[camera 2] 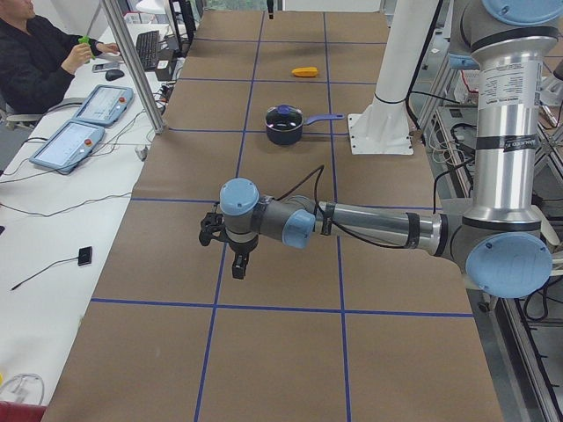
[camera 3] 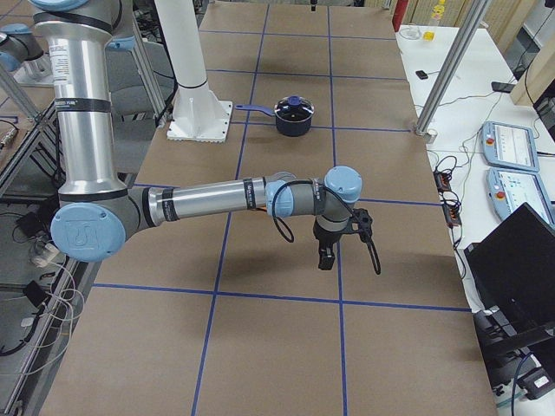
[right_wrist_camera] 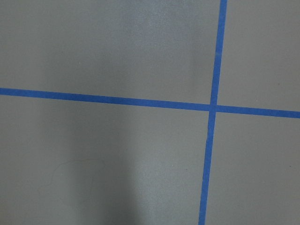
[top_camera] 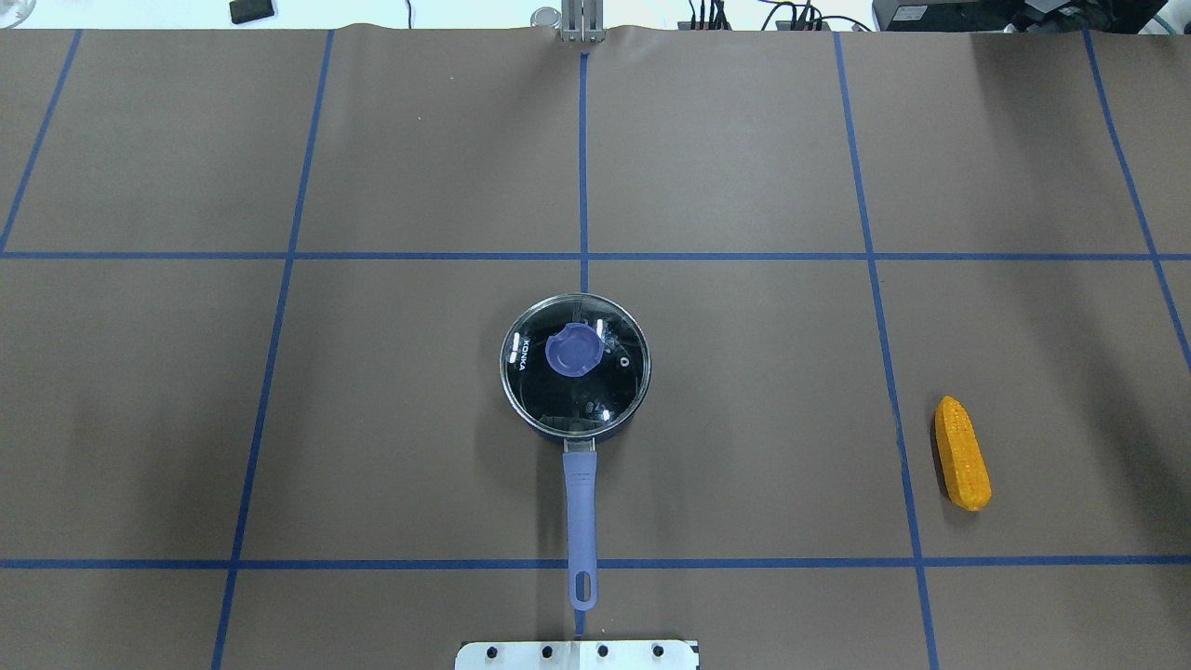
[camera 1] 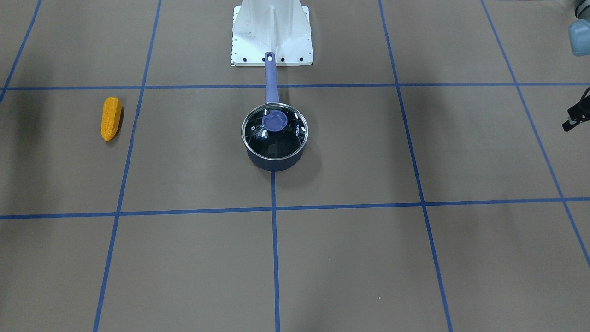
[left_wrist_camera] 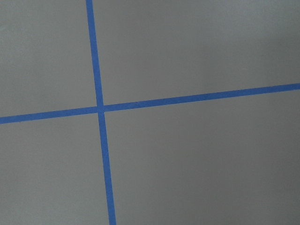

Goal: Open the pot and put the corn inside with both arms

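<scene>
Navy pot (camera 1: 274, 163), one; glass lid (top_camera: 575, 395) seated on it; lavender handle (top_camera: 579, 493) pointing at the white base plate (camera 1: 272, 32). Corn cob (top_camera: 962, 454), one, lying on the brown table (top_camera: 744, 419) well to the robot's right of the pot. Left arm (camera 2: 369, 224) and right arm (camera 3: 208, 199), two, well apart from the pot; left gripper (camera 2: 239, 262) and right gripper (camera 3: 326, 256): spread or closed, cannot tell.

The table (top_camera: 419, 419) is covered in brown paper, marked into large squares by blue tape lines (top_camera: 584, 158). The pot (top_camera: 614, 423) stands at its middle with the glass lid (top_camera: 575, 391) on, its purple handle pointing at the white base plate (top_camera: 577, 655) on the robot's side. The corn (top_camera: 962, 453) lies flat, well apart to the robot's right, just past a tape line.
</scene>
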Available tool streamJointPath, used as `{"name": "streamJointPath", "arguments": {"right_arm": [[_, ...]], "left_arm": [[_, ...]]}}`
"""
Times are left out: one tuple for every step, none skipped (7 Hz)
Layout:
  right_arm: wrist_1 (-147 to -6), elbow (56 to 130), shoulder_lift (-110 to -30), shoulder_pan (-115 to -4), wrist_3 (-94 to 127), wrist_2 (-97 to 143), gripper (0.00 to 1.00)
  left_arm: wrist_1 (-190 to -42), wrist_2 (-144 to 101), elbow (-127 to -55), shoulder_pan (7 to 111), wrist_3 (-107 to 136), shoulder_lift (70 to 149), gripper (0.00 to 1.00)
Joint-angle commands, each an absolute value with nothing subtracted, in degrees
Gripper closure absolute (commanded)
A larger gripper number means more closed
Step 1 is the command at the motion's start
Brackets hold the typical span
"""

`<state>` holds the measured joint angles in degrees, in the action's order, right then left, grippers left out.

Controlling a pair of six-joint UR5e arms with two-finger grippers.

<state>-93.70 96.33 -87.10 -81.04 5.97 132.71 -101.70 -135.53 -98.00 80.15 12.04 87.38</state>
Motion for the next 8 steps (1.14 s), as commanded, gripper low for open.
{"name": "streamJointPath", "arguments": {"right_arm": [[-93.7,96.6,-86.8,-80.9,5.8,132.5,0.00],[-93.7,96.3,-86.7,-81.0,6.1,132.5,0.00],[-93.7,96.3,-86.9,-81.0,6.0,130.5,0.00],[-93.7,96.9,-86.8,-81.0,5.7,126.0,0.00],[-93.7,97.3,-86.7,-80.9,5.7,125.9,0.00],[-93.8,98.9,-86.7,-80.9,5.9,126.2,0.00],[-93.8,99.7,-87.2,-80.9,6.0,127.4,0.00],[-93.8,99.6,-87.2,-80.9,6.2,130.0,0.00]], "left_arm": [[-101.7,-135.5,-98.0,80.2,12.0,87.5,0.00],[-101.7,-135.5,-98.0,80.2,12.0,87.5,0.00],[-101.7,-135.5,-98.1,80.2,12.1,87.6,0.00],[-102.1,-135.6,-98.5,80.2,12.2,87.8,0.00],[-102.0,-136.1,-98.9,80.1,13.0,88.5,0.00],[-101.3,-136.0,-98.8,79.4,13.0,90.3,0.00],[-100.6,-135.9,-98.4,77.5,13.1,91.7,0.00],[-97.7,-135.9,-98.4,77.0,13.1,94.3,0.00]]}}
